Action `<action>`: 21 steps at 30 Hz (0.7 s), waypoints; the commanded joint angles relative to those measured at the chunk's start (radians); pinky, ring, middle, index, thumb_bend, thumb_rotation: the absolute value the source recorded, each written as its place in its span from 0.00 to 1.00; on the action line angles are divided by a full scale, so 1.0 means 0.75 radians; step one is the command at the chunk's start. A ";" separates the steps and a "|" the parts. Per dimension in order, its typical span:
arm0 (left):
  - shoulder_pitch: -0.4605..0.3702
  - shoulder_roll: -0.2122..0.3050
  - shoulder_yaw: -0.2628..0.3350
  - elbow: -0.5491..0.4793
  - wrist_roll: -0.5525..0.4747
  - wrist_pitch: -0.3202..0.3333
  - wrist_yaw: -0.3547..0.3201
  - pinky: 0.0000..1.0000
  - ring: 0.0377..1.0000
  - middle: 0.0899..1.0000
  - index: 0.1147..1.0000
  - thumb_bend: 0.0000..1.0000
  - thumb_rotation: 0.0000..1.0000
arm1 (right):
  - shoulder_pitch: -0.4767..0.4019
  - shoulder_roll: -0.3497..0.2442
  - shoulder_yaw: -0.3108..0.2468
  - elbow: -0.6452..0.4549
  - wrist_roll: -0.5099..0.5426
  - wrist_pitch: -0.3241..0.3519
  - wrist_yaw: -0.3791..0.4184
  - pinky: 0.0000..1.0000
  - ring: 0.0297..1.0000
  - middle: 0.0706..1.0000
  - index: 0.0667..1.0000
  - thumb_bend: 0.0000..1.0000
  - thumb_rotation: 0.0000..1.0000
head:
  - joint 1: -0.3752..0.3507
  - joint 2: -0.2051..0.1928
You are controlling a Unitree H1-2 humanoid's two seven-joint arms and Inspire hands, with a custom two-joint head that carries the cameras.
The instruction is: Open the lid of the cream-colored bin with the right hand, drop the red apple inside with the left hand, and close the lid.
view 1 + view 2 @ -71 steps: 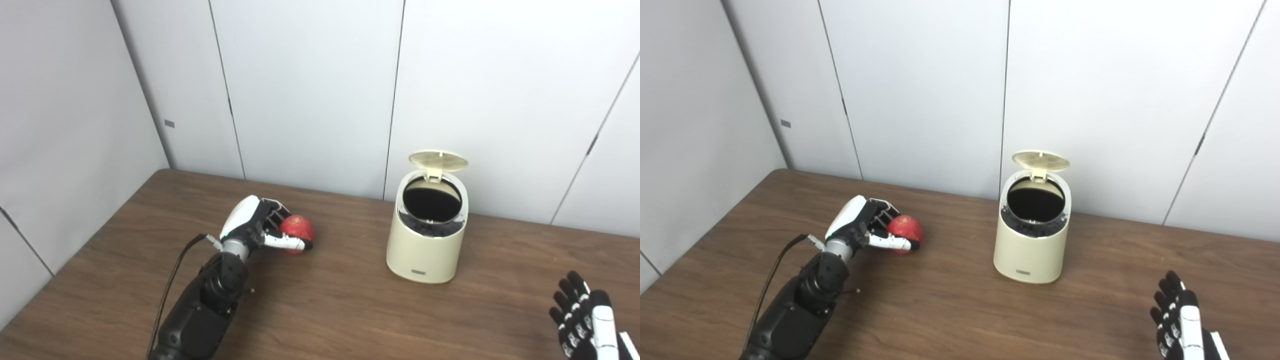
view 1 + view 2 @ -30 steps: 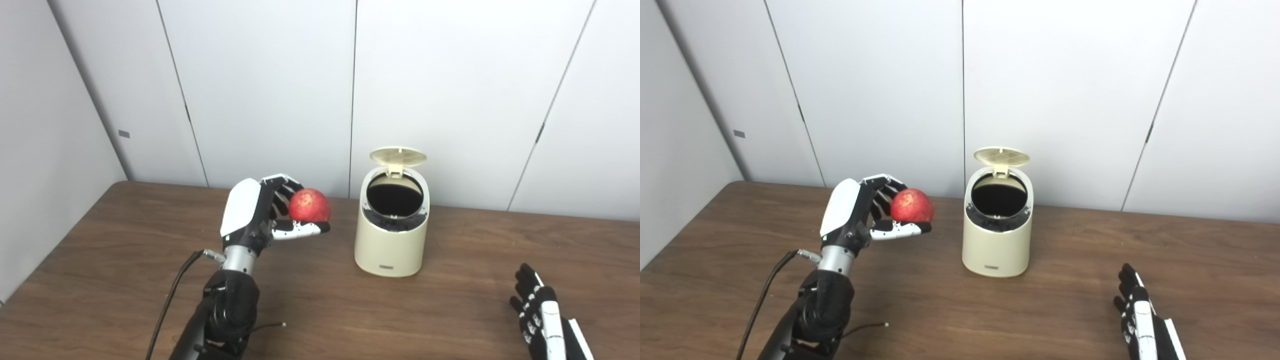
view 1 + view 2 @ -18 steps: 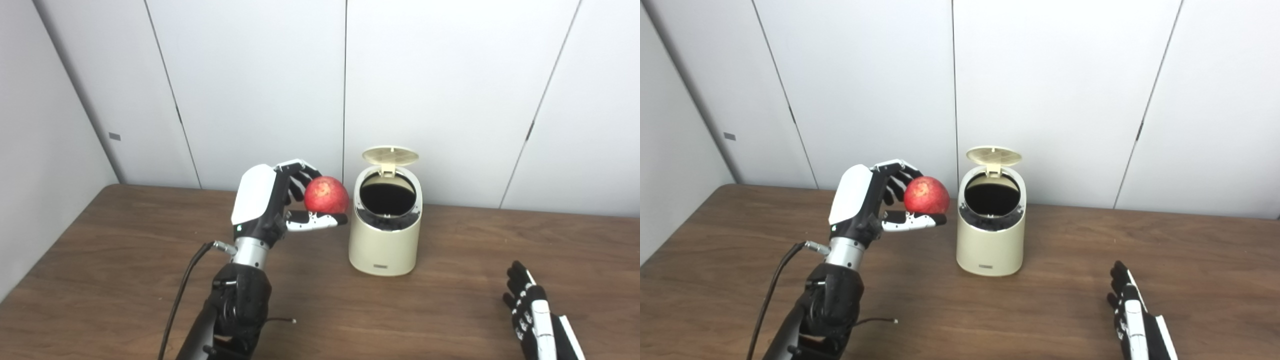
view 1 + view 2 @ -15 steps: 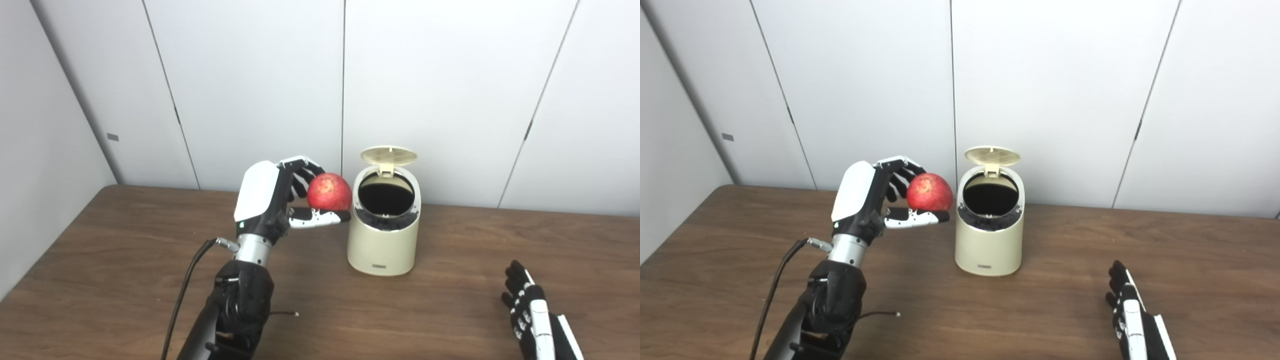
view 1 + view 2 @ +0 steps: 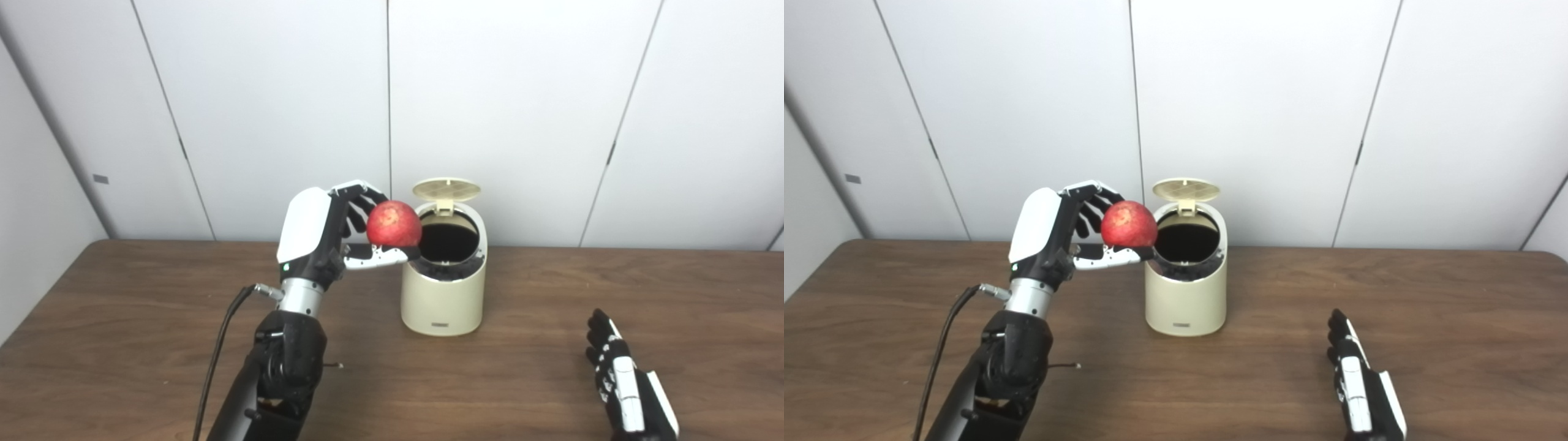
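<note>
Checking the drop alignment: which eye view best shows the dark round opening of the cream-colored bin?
The right eye view: the bin's dark opening is nearly unobstructed beside the red apple. In the left eye view the apple overlaps its left edge.

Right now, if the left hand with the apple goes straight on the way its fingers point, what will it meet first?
Most likely the bin. The left hand points right with the apple raised at the near-left edge of the open mouth, so the rim or the opening comes first; depth is unclear.

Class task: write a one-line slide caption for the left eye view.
Left hand holds the red apple beside the cream bin, lid open.
</note>
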 commanded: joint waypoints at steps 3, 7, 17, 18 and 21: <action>-0.098 -0.007 0.012 0.051 -0.014 -0.066 0.058 0.33 0.38 0.44 0.46 0.47 0.00 | -0.028 0.022 0.025 0.011 -0.022 0.015 -0.006 0.97 0.98 0.97 0.96 0.58 1.00 | -0.015 -0.004; -0.130 -0.013 0.004 0.118 -0.016 -0.101 0.090 0.34 0.39 0.46 0.46 0.47 0.00 | -0.031 0.025 0.034 0.012 -0.034 0.020 -0.015 0.97 0.98 0.97 0.96 0.57 1.00 | -0.016 -0.006; -0.177 -0.063 -0.002 0.204 -0.023 -0.096 0.113 0.33 0.37 0.42 0.47 0.47 0.00 | -0.027 0.033 0.056 0.008 -0.053 0.023 -0.027 0.98 0.98 0.98 0.96 0.52 1.00 | -0.013 -0.001; -0.179 -0.067 -0.004 0.208 -0.016 -0.093 0.116 0.33 0.37 0.42 0.47 0.47 0.00 | -0.027 0.035 0.057 0.009 -0.055 0.022 -0.028 0.98 0.98 0.97 0.96 0.52 1.00 | -0.013 -0.001; -0.188 -0.078 -0.009 0.220 -0.003 -0.097 0.123 0.33 0.38 0.41 0.46 0.47 0.00 | -0.027 0.038 0.061 0.012 -0.057 0.019 -0.030 0.98 0.98 0.97 0.96 0.53 1.00 | -0.011 -0.001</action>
